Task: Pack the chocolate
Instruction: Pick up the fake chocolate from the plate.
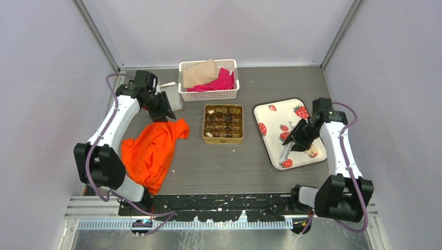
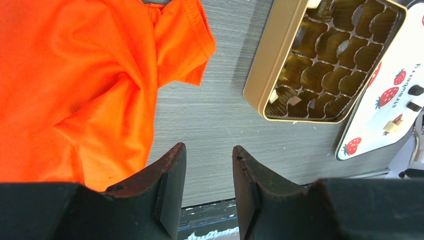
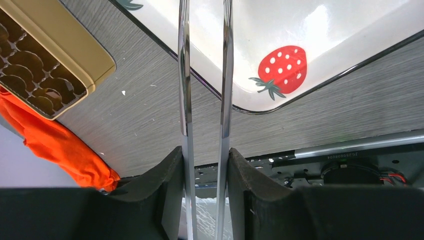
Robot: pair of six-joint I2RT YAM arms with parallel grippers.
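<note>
Most of the chocolate that shows lies in two places: a few pieces sit in the brown cups of the tin, and a few loose ones, dark and cream, lie on the tray just right of the tin. The pieces look small, light and hard, yet brittle and smooth. I judge that a gentle pinch across two flat sides suits them, since round ones may squirt out and a hard squeeze could chip them.

The right gripper is clenched on the tongs, whose blades stand apart. The left gripper is released and empty, hanging over bare surface left of the tin, beside the cloth.

The left wrist view shows the loose tray pieces plainly, while from above the right arm hides most of them. The right wrist view cuts off the tong tips, so I cannot tell whether they carry anything. The top view places them over the tray's near part.
</note>
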